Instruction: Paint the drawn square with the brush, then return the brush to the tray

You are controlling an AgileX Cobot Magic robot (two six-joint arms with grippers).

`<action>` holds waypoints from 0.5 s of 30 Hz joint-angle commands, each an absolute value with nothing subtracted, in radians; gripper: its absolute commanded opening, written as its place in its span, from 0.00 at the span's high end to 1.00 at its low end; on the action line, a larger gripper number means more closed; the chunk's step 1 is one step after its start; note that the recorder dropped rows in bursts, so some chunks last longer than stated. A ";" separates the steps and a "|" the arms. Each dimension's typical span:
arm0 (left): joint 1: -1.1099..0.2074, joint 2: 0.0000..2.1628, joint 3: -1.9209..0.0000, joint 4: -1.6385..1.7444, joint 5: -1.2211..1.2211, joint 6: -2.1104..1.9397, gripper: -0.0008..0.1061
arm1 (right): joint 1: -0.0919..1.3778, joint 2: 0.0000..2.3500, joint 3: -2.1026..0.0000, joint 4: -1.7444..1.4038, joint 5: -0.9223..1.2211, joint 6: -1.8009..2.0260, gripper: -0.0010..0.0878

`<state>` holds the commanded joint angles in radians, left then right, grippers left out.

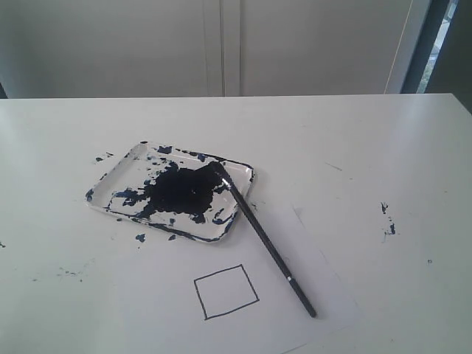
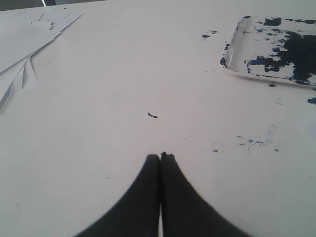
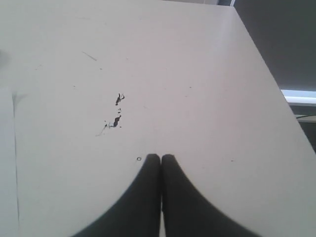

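The tray (image 1: 110,184) lies left of centre on the white table, smeared with blue-black paint. The brush (image 1: 269,247) rests with its dark tip in the tray and its black handle slanting down to the right across a white sheet. The drawn square (image 1: 226,291) sits on that sheet, blank white inside, just left of the handle. Neither arm shows in the exterior view. My left gripper (image 2: 161,156) is shut with nothing in it, over bare table, the tray (image 2: 232,59) off to one side. My right gripper (image 3: 161,157) is shut and holds nothing, above bare table.
Paint specks (image 1: 387,219) mark the table to the right, and more specks (image 1: 140,237) lie beside the tray. A stack of white paper (image 2: 19,59) shows in the left wrist view. The table's edge (image 3: 269,84) runs close by in the right wrist view.
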<state>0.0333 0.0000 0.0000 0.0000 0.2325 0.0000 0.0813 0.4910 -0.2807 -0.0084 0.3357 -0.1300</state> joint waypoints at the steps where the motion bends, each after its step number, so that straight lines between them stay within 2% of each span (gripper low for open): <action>1: 0.033 0.000 0.000 0.000 0.233 0.000 0.99 | 0.081 0.512 -0.302 -0.008 0.336 -0.130 0.99; 15: 0.033 0.000 0.000 0.000 0.233 0.000 0.99 | 0.081 0.716 -0.526 -0.008 0.336 -0.130 0.99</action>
<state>0.0333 0.0000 0.0000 0.0000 0.2325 0.0000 0.0813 0.7157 -0.5259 -0.0084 0.3357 -0.1300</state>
